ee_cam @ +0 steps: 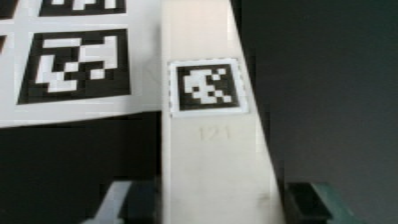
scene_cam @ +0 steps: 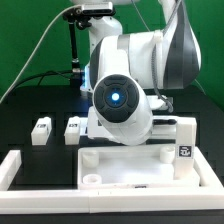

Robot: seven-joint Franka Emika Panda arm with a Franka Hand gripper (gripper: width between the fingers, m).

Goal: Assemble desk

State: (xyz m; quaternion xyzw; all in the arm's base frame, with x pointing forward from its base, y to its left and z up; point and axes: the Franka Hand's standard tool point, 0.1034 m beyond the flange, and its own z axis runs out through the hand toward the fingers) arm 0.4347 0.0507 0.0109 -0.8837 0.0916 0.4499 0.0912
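In the wrist view a long white desk leg (ee_cam: 214,150) with a black-and-white tag (ee_cam: 205,85) runs between my gripper's fingers (ee_cam: 125,200). The gripper (ee_cam: 221,204) is shut on this leg, one finger against each side. In the exterior view the gripper is hidden behind the arm's wrist. The white tray-like desk top (scene_cam: 130,168) with corner sockets lies in front of the arm. Two short loose legs (scene_cam: 41,131) (scene_cam: 72,129) lie on the black table toward the exterior view's left. Another tagged white part (scene_cam: 185,150) shows at the right.
The marker board (ee_cam: 71,60) lies on the table right beside the held leg in the wrist view. Long white border bars (scene_cam: 22,170) frame the work area at the exterior view's left and front. A black stand (scene_cam: 73,50) stands at the back.
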